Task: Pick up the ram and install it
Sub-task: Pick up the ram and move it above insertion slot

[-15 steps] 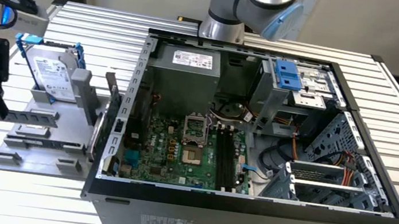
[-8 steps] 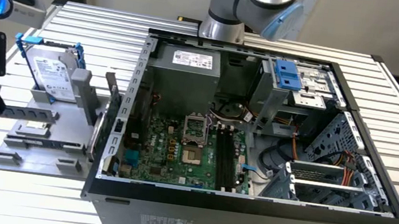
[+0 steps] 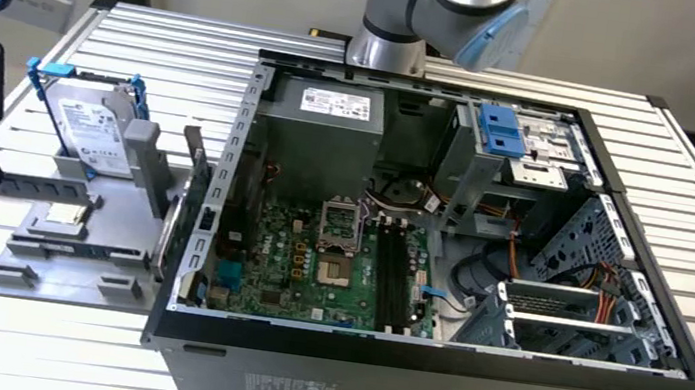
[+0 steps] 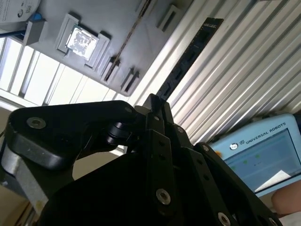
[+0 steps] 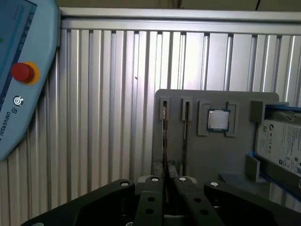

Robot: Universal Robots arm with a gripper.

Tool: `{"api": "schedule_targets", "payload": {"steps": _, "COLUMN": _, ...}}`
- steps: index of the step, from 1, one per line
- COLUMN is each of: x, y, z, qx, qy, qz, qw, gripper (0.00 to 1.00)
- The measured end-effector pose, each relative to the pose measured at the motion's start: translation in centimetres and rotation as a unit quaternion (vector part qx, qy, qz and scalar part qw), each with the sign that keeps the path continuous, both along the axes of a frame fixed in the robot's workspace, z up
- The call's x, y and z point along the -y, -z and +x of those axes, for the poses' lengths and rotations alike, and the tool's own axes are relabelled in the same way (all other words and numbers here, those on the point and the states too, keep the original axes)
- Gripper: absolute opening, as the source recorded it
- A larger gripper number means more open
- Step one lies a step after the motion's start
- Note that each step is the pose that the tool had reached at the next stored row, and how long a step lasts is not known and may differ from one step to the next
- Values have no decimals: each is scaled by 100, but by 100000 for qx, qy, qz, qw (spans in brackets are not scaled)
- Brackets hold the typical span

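Gripper [image 5: 165,182] has got the ram [image 4: 188,56]. The jaws are pinched shut around the middle of it, and the stick pokes straight out on both sides of them. The second wrist view shows its dark flat face with the chips, hanging over the ribbed metal counter [image 4: 244,70].

In the first wrist view it's edge-on, just a thin line running out from between the jaws. That line crosses the gray parts tray [image 5: 202,160] right along one of its two narrow slots. From that angle I honestly can't tell if the far end is touching the tray or sitting up off it.

Also on the tray are a processor chip [image 5: 218,120] in its square pocket and, just beside that, the silver hard drive [image 5: 282,141] in a blue frame. A light-blue teach pendant [image 5: 19,94] with a red button is on the counter, apart from the tray.

In the exterior view the black gripper body is at the exterior view's left edge, next to the tray. The open computer case [image 3: 431,378] is on the tray's other side. Its long black motherboard slots [image 3: 397,277] are well apart from the ram.
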State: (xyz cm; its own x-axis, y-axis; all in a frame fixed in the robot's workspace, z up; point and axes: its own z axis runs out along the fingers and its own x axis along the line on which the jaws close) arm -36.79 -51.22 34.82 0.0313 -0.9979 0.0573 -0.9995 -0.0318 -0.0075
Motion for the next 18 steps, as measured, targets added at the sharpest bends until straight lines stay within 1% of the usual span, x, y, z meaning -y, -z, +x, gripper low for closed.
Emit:
{"api": "schedule_targets", "payload": {"steps": 12, "x": 0, "y": -188, "z": 0, "qx": 0, "qy": 0, "qz": -1, "qw": 100000, "gripper": 0}}
{"api": "schedule_targets", "payload": {"steps": 18, "x": 0, "y": -302, "z": -1, "qx": -1, "qy": 5, "qz": -2, "qw": 100000, "gripper": 0}}
